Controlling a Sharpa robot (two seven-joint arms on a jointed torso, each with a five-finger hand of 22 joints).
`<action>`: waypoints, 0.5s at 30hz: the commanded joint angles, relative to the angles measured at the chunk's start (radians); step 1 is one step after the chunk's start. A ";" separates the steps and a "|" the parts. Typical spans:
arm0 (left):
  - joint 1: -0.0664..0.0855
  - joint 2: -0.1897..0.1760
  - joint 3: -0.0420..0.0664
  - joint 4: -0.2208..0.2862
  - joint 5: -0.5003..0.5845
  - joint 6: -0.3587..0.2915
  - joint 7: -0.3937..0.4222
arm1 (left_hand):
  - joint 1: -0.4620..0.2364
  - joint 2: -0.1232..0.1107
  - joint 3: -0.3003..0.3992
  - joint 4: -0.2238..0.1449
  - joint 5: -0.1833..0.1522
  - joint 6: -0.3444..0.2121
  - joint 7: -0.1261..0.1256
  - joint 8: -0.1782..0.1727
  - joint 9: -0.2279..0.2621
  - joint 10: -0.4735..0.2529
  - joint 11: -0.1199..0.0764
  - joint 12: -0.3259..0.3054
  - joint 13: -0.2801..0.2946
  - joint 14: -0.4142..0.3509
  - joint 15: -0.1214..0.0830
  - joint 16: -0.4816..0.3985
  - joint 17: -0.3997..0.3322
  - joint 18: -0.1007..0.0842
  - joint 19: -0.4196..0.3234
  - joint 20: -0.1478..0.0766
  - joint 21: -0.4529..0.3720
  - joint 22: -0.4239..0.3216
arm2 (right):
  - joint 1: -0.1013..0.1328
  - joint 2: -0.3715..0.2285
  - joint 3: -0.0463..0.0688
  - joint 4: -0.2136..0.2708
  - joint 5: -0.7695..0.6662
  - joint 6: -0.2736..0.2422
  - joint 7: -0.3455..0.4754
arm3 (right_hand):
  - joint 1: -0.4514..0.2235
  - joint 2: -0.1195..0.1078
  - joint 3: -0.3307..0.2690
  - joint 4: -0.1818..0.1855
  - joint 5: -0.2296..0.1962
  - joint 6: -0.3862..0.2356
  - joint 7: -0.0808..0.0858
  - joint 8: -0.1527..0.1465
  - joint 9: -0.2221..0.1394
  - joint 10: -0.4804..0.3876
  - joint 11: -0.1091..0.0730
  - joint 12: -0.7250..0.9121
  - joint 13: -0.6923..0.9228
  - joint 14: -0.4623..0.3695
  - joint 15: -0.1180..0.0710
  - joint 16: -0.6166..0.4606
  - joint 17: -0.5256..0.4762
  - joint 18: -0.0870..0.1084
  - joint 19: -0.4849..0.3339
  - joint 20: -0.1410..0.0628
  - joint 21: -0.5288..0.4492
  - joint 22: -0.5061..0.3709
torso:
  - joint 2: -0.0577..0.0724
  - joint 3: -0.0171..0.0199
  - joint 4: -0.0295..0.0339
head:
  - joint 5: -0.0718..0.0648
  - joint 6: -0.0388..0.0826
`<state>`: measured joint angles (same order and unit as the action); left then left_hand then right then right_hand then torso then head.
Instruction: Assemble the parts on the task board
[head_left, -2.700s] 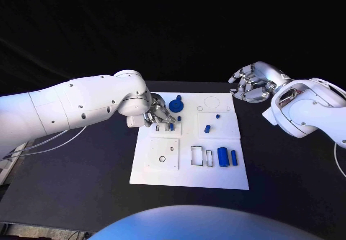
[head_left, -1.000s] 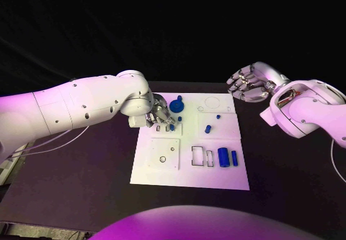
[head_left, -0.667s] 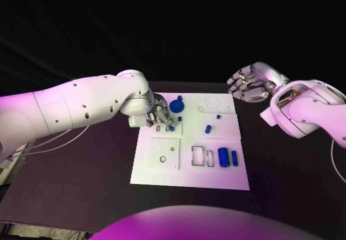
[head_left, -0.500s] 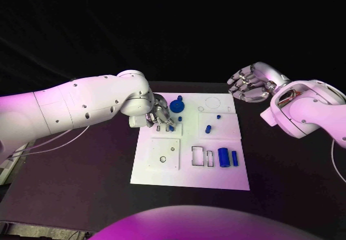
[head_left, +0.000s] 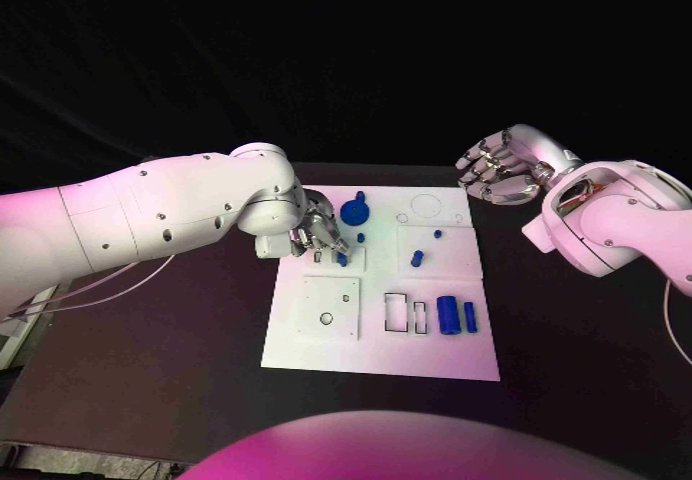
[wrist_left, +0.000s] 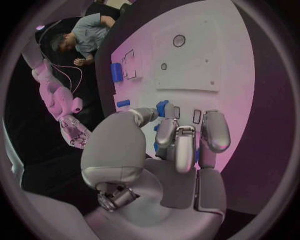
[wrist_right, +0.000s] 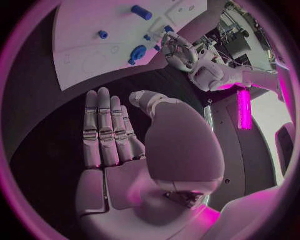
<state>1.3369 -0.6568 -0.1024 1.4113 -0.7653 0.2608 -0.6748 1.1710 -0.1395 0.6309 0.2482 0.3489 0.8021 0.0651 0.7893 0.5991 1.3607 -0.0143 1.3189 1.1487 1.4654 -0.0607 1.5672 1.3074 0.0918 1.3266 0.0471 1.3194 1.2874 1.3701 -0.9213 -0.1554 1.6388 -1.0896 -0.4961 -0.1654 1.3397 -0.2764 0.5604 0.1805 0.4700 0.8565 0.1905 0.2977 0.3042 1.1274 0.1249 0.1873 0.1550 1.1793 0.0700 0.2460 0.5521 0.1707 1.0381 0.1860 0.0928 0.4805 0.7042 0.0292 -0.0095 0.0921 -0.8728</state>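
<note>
One small blue part (head_left: 343, 257) is pinched by the left robot hand (head_left: 313, 232) over the task board (head_left: 378, 355); next, I think, push it into its slot. Beside the board, the right robot hand (head_left: 498, 172) holds nothing, fingers apart.

two glossy white rounded arms, small dark screw holes; silver jointed fingers (wrist_left: 177, 145); thin pale cables

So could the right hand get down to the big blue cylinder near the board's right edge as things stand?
Probably yes: the right hand hangs open off the task board's far right corner, and nothing covers the big blue cylinder; the left hand works elsewhere.
</note>
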 joint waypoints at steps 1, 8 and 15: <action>0.000 -0.011 0.001 0.017 -0.013 -0.052 0.018 | -0.017 -0.005 0.249 -0.245 0.026 0.020 -0.004 0.007 0.002 0.018 -0.002 0.009 0.012 0.105 -0.008 0.004 0.263 -0.008 0.011 -0.003 0.009 0.009 | -0.001 0.000 0.000 -0.001 -0.004 0.006 0.004 | -0.013 0.000 0.000 -0.005 0.006 0.001 0.003 -0.001 -0.002 0.003 0.003 -0.006 -0.001 0.004 0.000 -0.005 -0.001 0.012 0.008 0.001 -0.002 -0.001 | 0.000 0.0001 0.0003 | 0.001 0.000; 0.000 -0.039 0.005 0.047 -0.059 -0.092 0.041 | -0.033 -0.017 0.263 -0.263 0.065 0.038 -0.010 0.007 0.002 0.031 -0.006 0.010 0.019 0.105 -0.013 0.004 0.263 -0.010 0.017 -0.008 0.016 0.018 | -0.001 -0.001 0.000 -0.001 -0.004 0.004 0.005 | -0.014 0.000 0.000 -0.005 0.006 0.000 0.003 -0.001 -0.002 0.001 0.003 -0.008 -0.003 0.002 0.001 -0.008 -0.002 0.012 0.007 0.002 -0.003 -0.003 | 0.001 0.0000 0.0022 | 0.003 0.000; -0.002 -0.055 0.006 0.065 -0.099 -0.114 0.063 | -0.038 -0.022 0.267 -0.269 0.081 0.046 -0.012 0.007 0.001 0.035 -0.008 0.010 0.022 0.105 -0.015 0.004 0.263 -0.011 0.019 -0.009 0.019 0.022 | -0.003 -0.001 0.000 -0.002 -0.004 0.005 0.006 | -0.014 0.001 0.000 -0.005 0.006 0.000 0.003 -0.001 -0.002 0.001 0.003 -0.008 -0.004 0.001 0.001 -0.009 -0.002 0.012 0.007 0.002 -0.004 -0.004 | 0.002 -0.0007 0.0006 | 0.006 0.000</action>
<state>1.3354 -0.7119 -0.0970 1.4720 -0.8228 0.1784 -0.6441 1.1415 -0.1609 0.6892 0.1898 0.4266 0.8226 0.0730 0.7952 0.5995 1.3907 -0.0214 1.3242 1.1704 1.4650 -0.0677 1.5672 1.3074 0.0918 1.3404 0.0360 1.3351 1.3077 1.3678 -0.9225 -0.1556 1.6367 -1.0895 -0.4965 -0.1656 1.3317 -0.2763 0.5604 0.1806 0.4700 0.8565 0.1905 0.2977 0.3032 1.1273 0.1249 0.1847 0.1517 1.1793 0.0699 0.2420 0.5513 0.1706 1.0379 0.1859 0.0928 0.4771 0.7052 0.0288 -0.0076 0.0967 -0.8728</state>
